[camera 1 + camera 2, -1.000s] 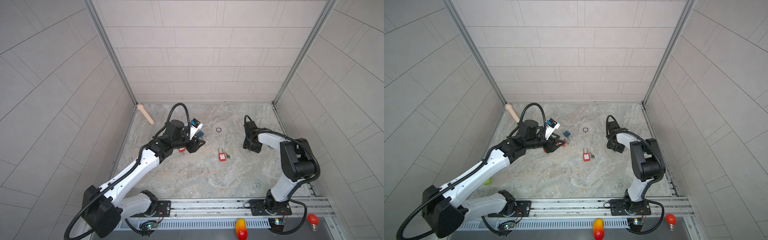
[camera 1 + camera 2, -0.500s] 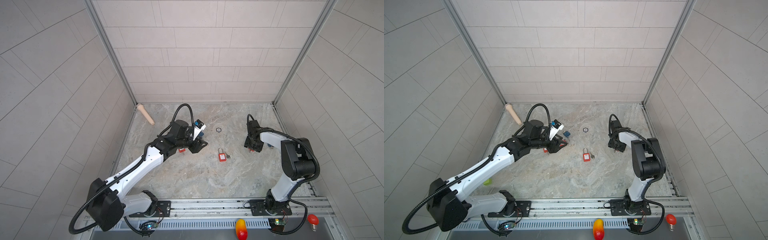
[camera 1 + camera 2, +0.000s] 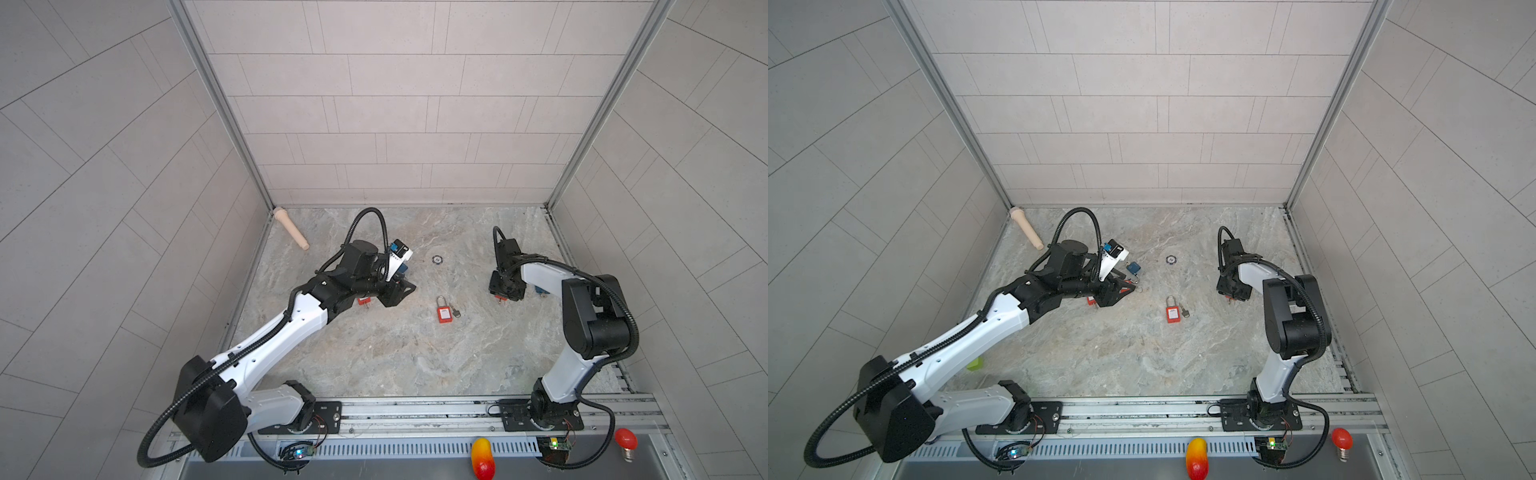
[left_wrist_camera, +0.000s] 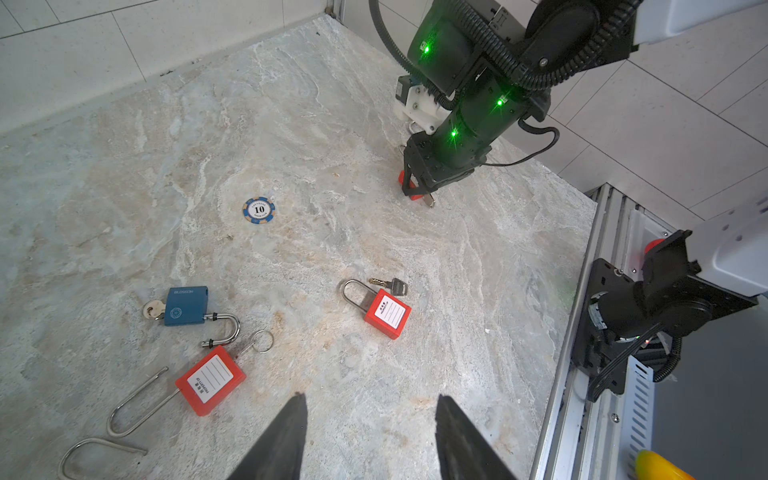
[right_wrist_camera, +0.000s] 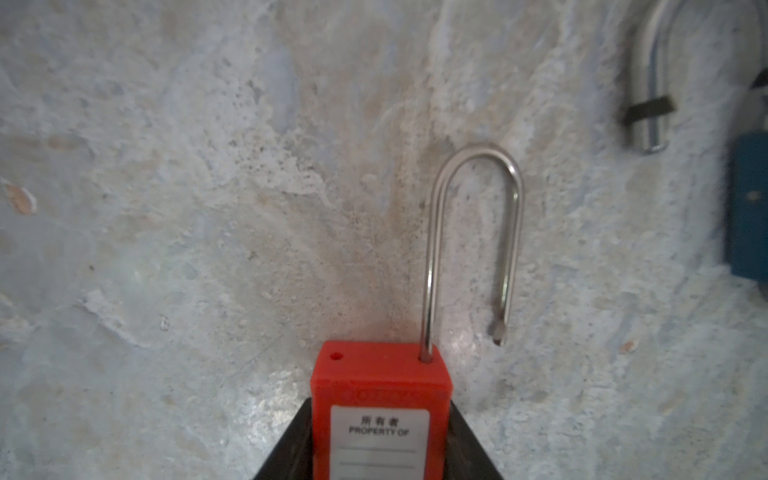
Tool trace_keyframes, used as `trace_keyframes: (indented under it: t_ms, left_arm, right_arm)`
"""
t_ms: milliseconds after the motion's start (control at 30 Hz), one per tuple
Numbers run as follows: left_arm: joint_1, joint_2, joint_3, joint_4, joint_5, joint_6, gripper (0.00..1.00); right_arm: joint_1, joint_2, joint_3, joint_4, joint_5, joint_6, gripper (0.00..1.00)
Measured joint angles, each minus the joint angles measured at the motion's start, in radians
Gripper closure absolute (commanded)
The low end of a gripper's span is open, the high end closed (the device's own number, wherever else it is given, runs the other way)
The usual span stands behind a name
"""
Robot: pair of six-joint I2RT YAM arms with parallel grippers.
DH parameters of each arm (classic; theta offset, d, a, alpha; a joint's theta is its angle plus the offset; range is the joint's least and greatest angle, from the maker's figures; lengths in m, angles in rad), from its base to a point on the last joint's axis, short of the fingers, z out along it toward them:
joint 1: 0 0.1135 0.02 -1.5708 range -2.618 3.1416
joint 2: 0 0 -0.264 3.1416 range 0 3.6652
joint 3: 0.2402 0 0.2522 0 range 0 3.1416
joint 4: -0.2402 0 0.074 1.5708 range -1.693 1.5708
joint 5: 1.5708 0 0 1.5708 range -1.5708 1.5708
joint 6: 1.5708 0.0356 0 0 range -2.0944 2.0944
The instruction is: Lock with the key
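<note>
Right fingers (image 3: 506, 292) have come down and squeeze a red lock (image 5: 380, 411) on the marble table (image 3: 415, 365), its loop open. The left fingers (image 3: 399, 294) hang open. The key (image 3: 456, 312) lies mid-table by a second red lock (image 3: 444, 314). Tiled walls (image 3: 395, 104) stand around.

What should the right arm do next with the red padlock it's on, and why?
Probably clamp the right gripper firmly on the red padlock: its fingers flank the body, and the shackle has its free end outside the hole, so it needs holding before closing.
</note>
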Motion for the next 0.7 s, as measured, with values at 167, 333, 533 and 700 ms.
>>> trace_keyframes:
  t_ms: [167, 333, 533, 700]
  left_arm:
    - [-0.003, 0.0, 0.0, 0.001, 0.0, 0.0, 0.45]
    - [-0.004, -0.004, 0.0, 0.003, -0.005, 0.007, 0.45]
    - [-0.003, -0.054, -0.018, 0.038, -0.041, 0.078, 0.44]
    - [0.014, -0.154, -0.126, 0.189, 0.015, 0.189, 0.38]
  right_arm:
    - [0.024, -0.024, -0.012, -0.039, -0.005, -0.066, 0.64]
    - [0.083, -0.1, -0.015, -0.08, -0.004, -0.151, 0.67]
    - [0.212, -0.33, -0.019, -0.075, -0.069, -0.348, 0.67]
    - [0.341, -0.51, -0.031, -0.097, -0.272, -0.628, 0.68]
